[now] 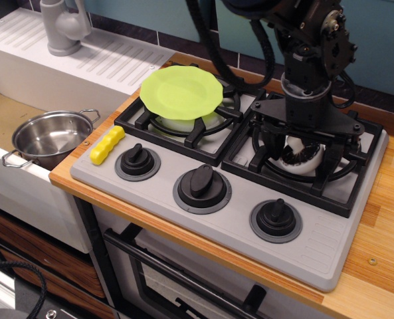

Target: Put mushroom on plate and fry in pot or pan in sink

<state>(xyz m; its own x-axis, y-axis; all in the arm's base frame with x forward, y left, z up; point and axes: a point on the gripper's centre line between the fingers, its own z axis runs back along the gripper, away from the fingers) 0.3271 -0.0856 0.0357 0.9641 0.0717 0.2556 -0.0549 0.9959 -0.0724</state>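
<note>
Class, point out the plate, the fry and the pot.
plate (181, 91), main camera view, centre of the green top.
fry (107, 144), main camera view, middle of the yellow stick.
pot (42, 137), main camera view, inner steel wall.

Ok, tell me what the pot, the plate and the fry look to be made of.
Pot: apparently stainless steel, polished; it gleams and mirrors its surroundings on the inner wall.
Plate: likely plastic, lime green, smooth with a soft sheen and a scalloped moulded rim.
Fry: likely plastic too, bright yellow, glossy, with moulded ridges along its length.
</note>
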